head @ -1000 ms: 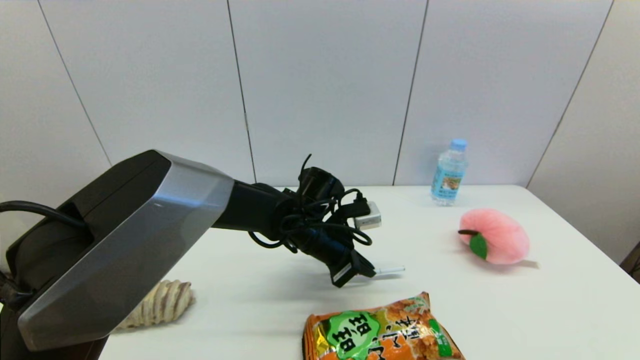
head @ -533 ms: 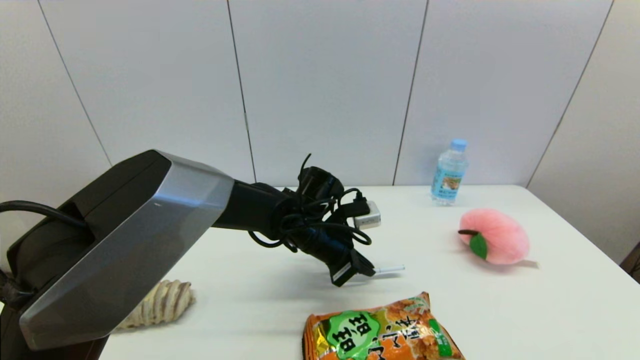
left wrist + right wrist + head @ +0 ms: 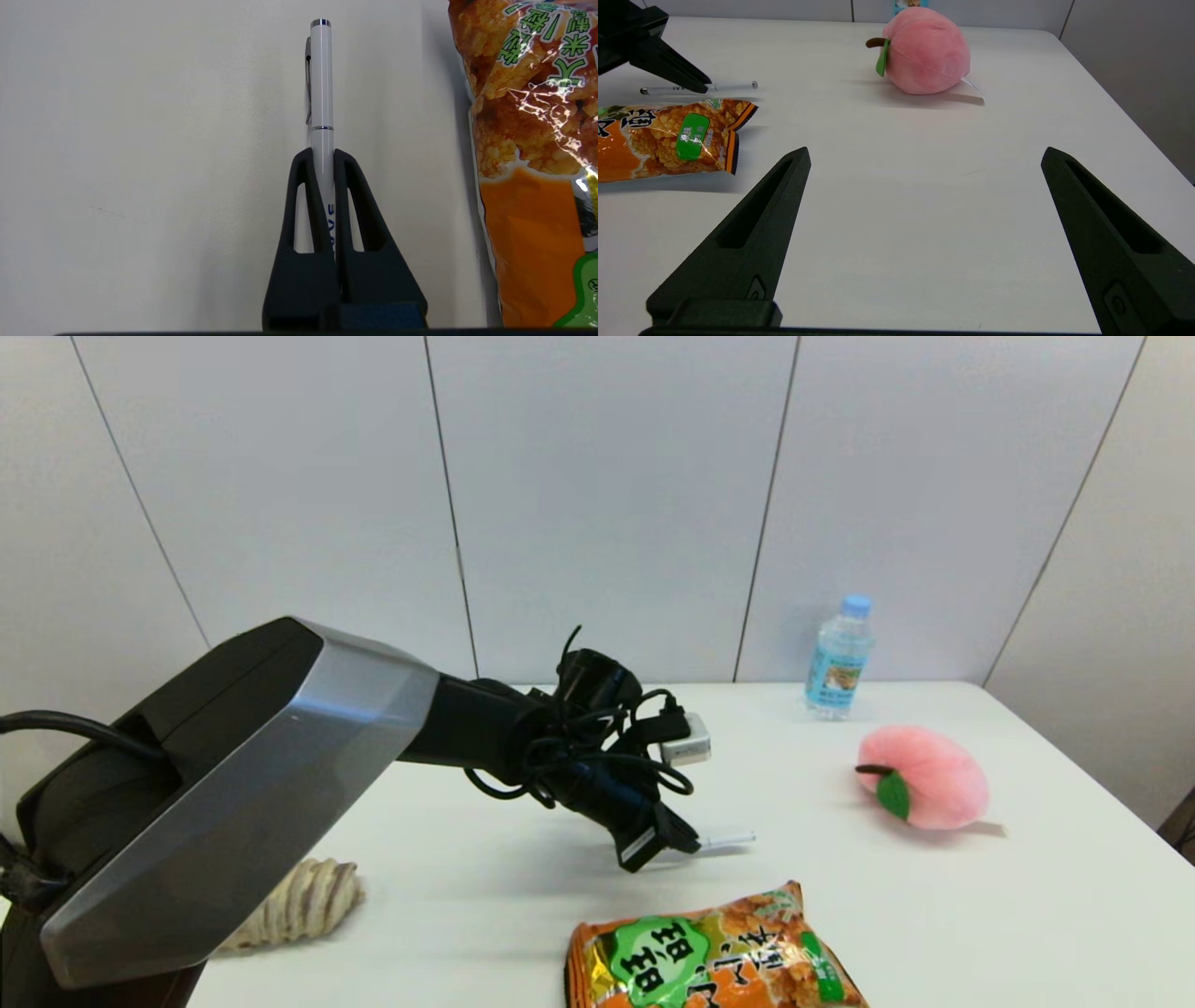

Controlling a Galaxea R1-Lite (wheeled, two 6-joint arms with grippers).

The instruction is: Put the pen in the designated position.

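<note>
Left gripper (image 3: 322, 156) clamping pen (image 3: 322, 74) beside snack bag (image 3: 528, 140)

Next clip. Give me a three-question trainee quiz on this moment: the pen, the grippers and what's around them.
1. True or false: the left gripper is shut on the pen.
2. Which thing lies nearest the pen? A) water bottle B) snack bag C) plush peach
3. Fill in: the right gripper hangs ____ over bare table, holding nothing.

Key
1. True; the fingers pinch the barrel on both sides.
2. B
3. open
</note>
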